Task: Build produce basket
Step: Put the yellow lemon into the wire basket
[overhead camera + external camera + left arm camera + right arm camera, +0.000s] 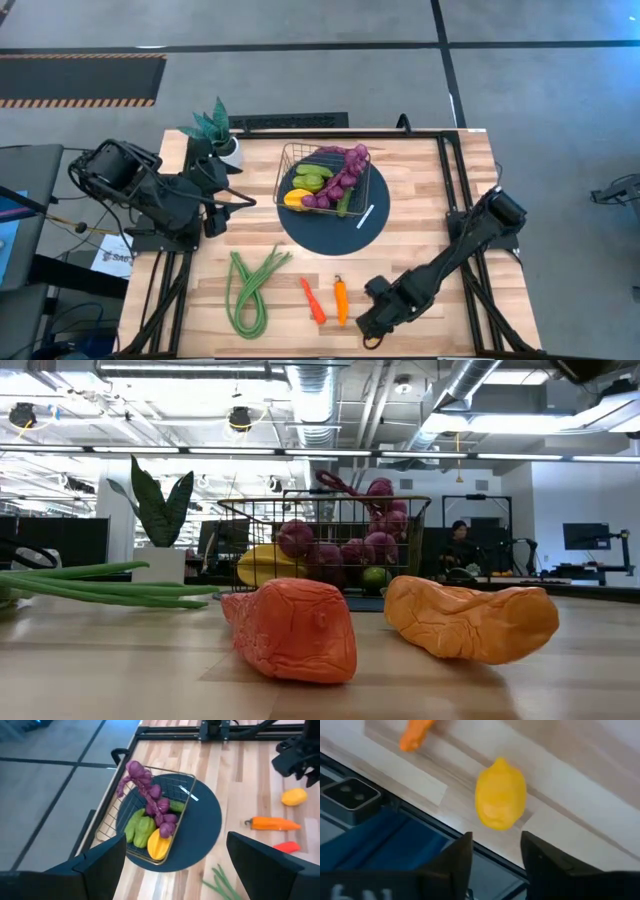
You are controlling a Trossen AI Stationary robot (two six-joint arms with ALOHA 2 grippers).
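Right claw (492, 852) parted, empty, just short of lemon (500, 800)

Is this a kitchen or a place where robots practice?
Probably a robot lab or workshop, not a kitchen. The wooden table sits on a bare grey floor marked with tape, the ceiling has exposed ducts, and a person sits among desks and monitors behind it.

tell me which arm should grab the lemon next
Right. The right gripper hovers open just short of the lemon at the table's front edge. The left gripper sits open beside the basket, far from it.
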